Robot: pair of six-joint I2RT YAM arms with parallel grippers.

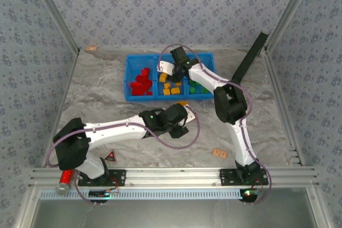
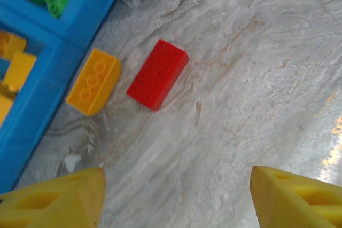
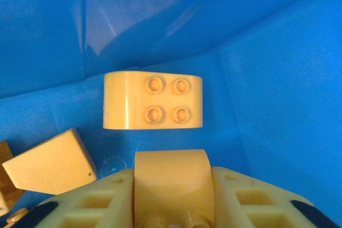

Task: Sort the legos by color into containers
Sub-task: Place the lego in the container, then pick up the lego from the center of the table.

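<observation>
The blue tray (image 1: pixel 128 81) has three containers: red legos (image 1: pixel 141 83) on the left, orange-yellow ones (image 1: pixel 170 86) in the middle, green ones (image 1: pixel 196 86) on the right. My right gripper (image 3: pixel 172 180) hangs inside the middle container (image 3: pixel 267 78), opening around an orange-yellow lego (image 3: pixel 171 177) that sits flush between both fingers. Another orange-yellow lego (image 3: pixel 153 101) lies just beyond it. My left gripper (image 2: pixel 178 196) is open over bare table. Ahead of it lie a red oblong lego (image 2: pixel 158 74) and an orange-yellow lego (image 2: pixel 94 81) beside the tray wall (image 2: pixel 48 86).
A pale tan-pink block (image 1: pixel 219 153) lies near the right arm's base. A shiny red cylinder (image 1: pixel 65 176) rests at the front left rail. A black strip (image 1: pixel 251 57) leans at the back right. Patterned walls enclose the table.
</observation>
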